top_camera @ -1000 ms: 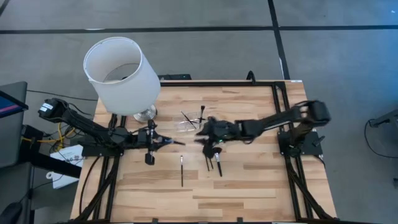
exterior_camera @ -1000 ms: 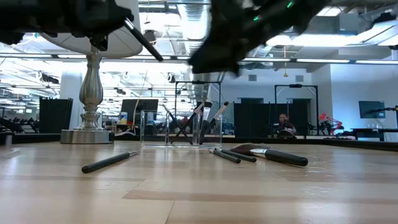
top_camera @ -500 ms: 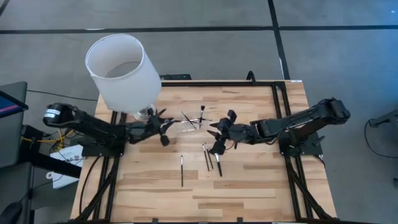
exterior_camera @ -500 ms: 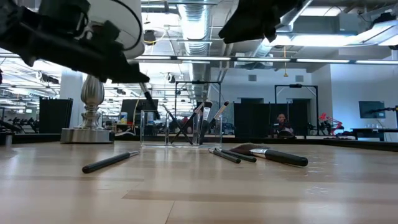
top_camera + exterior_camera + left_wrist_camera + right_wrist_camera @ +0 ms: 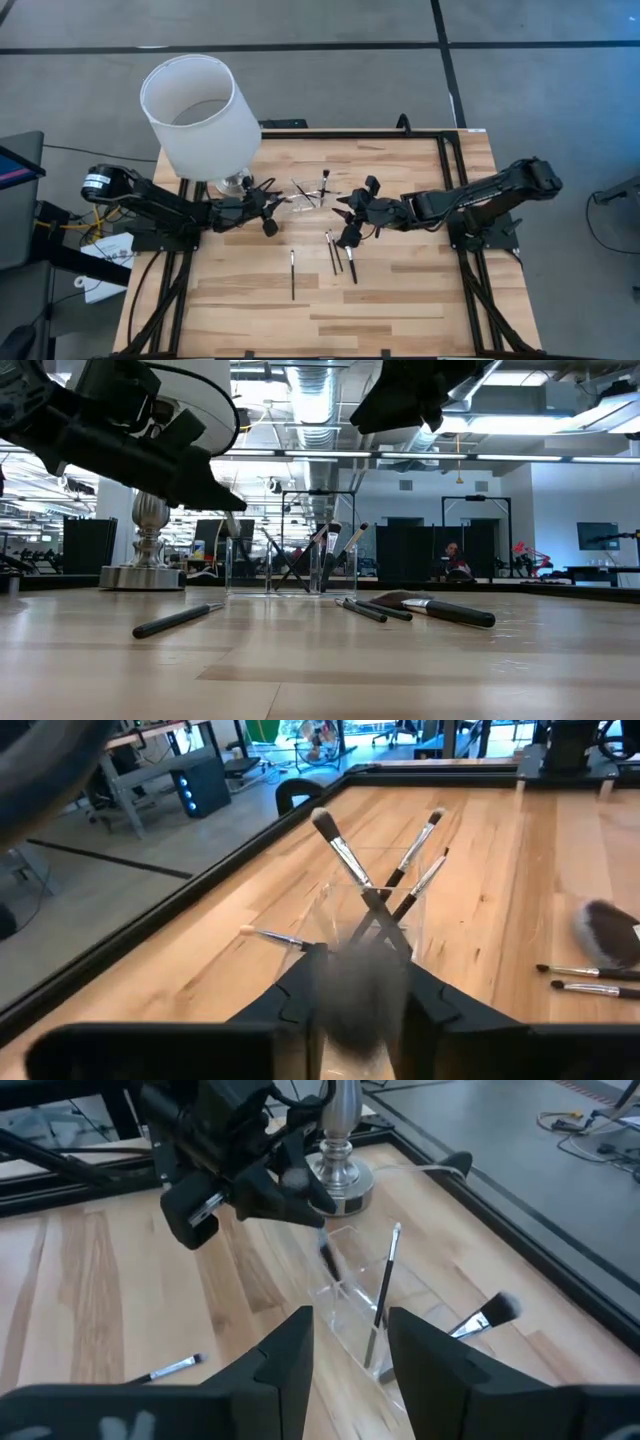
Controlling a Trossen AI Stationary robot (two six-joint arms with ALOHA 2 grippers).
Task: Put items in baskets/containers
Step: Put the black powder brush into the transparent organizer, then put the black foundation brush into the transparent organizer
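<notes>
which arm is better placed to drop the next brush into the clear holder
Left. The left gripper is letting go of a brush, hanging just above the clear holder. The right gripper is open and empty, above the loose brushes.

Wood bench [image 5: 400,300]: clear holder [image 5: 308,197] w/ brushes, lamp base [image 5: 234,183], lone brush [image 5: 292,273], brush cluster [image 5: 342,255] mid-bench.

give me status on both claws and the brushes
Left claw letting go of a brush, above clear holder. Right claw open, empty, hovering. Four brushes still on table.
</notes>
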